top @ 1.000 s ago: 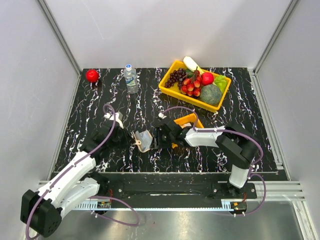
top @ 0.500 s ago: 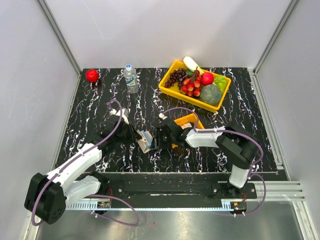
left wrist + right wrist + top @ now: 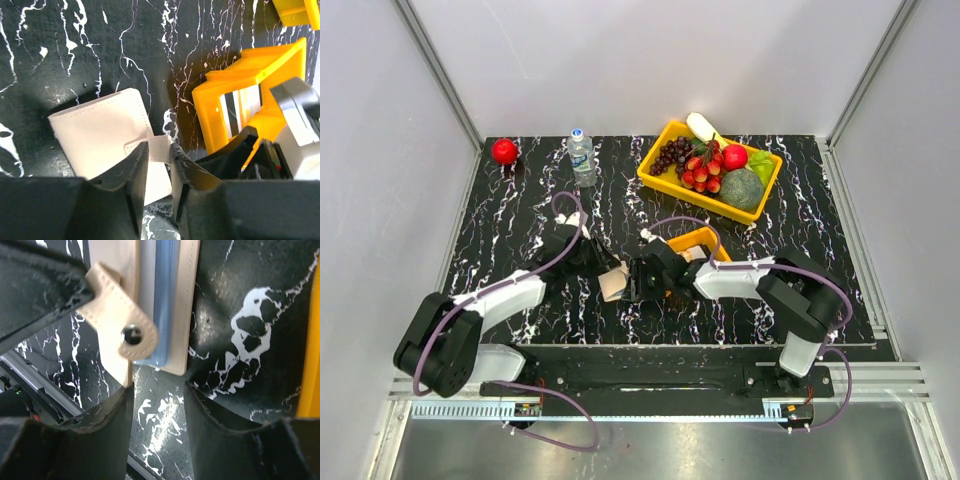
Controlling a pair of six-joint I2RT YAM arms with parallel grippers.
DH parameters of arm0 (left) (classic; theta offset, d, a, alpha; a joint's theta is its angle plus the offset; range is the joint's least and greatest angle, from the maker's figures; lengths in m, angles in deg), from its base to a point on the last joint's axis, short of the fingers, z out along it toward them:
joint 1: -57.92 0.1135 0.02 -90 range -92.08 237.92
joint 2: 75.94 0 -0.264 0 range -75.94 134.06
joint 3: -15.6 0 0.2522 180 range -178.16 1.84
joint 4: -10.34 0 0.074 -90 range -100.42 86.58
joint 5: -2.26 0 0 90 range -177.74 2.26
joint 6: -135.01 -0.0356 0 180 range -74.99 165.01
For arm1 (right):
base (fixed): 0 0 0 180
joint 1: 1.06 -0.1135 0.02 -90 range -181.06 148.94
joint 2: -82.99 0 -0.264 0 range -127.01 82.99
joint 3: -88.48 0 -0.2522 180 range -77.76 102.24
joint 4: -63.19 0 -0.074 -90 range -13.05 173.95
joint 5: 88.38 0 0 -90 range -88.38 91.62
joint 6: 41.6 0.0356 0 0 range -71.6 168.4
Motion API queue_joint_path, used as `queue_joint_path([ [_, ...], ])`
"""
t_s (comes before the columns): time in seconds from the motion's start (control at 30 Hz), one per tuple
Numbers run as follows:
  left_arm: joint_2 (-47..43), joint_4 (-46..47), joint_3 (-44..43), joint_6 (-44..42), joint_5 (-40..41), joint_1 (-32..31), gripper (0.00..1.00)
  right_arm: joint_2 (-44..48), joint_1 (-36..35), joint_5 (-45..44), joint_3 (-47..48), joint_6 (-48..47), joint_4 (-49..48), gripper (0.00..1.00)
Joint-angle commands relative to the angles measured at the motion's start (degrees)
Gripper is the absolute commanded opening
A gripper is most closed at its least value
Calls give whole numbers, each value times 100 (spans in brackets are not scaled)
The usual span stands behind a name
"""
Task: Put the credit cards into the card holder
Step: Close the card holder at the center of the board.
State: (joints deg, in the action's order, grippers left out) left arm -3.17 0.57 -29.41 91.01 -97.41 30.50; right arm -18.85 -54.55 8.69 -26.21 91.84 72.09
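The tan card holder (image 3: 613,285) lies at the table's middle between both grippers. In the left wrist view it (image 3: 97,132) is folded, and my left gripper (image 3: 160,150) has its jaws narrowed on the strap tab (image 3: 161,146). In the right wrist view the holder (image 3: 190,300) shows edge-on with a light blue card (image 3: 165,295) between its flaps, and the snap strap (image 3: 131,333) is between my left gripper's fingertips. My right gripper (image 3: 157,405) is open at the holder's end, one fingertip (image 3: 117,402) against a flap. Silvery cards (image 3: 240,106) stand in the small orange tray (image 3: 250,80).
A yellow basket (image 3: 655,165) of fruit stands at the back right. A water bottle (image 3: 582,157) and a red apple (image 3: 504,151) stand at the back left. The small orange tray (image 3: 705,238) sits just behind my right gripper (image 3: 634,283). My left gripper (image 3: 597,262) is close to it.
My left arm has swung right and reached the card holder's strap. The holder, spread open earlier, now stands more folded. My right gripper has stayed at the holder.
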Motion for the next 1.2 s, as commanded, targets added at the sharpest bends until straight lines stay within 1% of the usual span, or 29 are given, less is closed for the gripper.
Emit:
queue_joint_path([
  [0.0,368,901,49,164,-140,-18,31,427,-170,-671,-206,42,442,51],
  [0.07,597,946,13,155,-167,-35,32,682,-205,-926,-364,77,442,51],
  [0.13,773,1025,22,155,-175,-53,36,937,-214,-1041,-444,77,442,52],
  [0.17,834,1016,13,155,-184,-62,38,1051,-223,-1058,-470,51,660,52],
  [0.2,879,1025,13,146,-202,-70,39,1174,-231,-1093,-505,50,671,52],
  [0.27,870,1025,39,111,-132,-114,48,1385,-231,-1111,-576,42,610,52],
  [0.3,914,894,13,76,-79,-132,54,1465,-223,-1094,-611,50,592,53],
  [0.33,958,763,-56,32,-44,-141,59,1535,-231,-1076,-628,77,540,53],
  [0.4,1011,682,-127,-21,0,-158,59,1606,-232,-1024,-646,164,348,53],
  [0.47,801,866,4,-3,53,-220,64,1554,-232,-936,-611,226,258,53],
  [0.53,512,771,-30,-20,9,-237,67,1448,-232,-866,-611,331,109,54],
  [0.63,-59,236,-232,-196,193,-246,73,1203,-232,-813,-637,507,-128,54],
  [0.67,-262,-27,-276,-257,333,-264,78,1115,-223,-778,-620,542,-172,54],
  [0.73,-683,-389,-303,-380,623,-264,84,983,-214,-725,-585,639,-295,54],
  [0.83,-1185,-995,-128,-539,941,-255,88,763,-214,-725,-480,788,-445,55],
  [0.87,-1300,-1101,-49,-548,1202,-255,89,701,-223,-733,-444,824,-471,55],
  [0.9,-1396,-1198,56,-557,1309,-255,89,649,-214,-559,-401,824,-498,55],
  [1.0,-1450,-1216,372,-513,1406,-255,89,534,-188,-567,-356,903,-577,56],
  [1.17,-1240,-874,655,-434,1345,-246,89,595,-152,-461,-426,921,-858,59],
])
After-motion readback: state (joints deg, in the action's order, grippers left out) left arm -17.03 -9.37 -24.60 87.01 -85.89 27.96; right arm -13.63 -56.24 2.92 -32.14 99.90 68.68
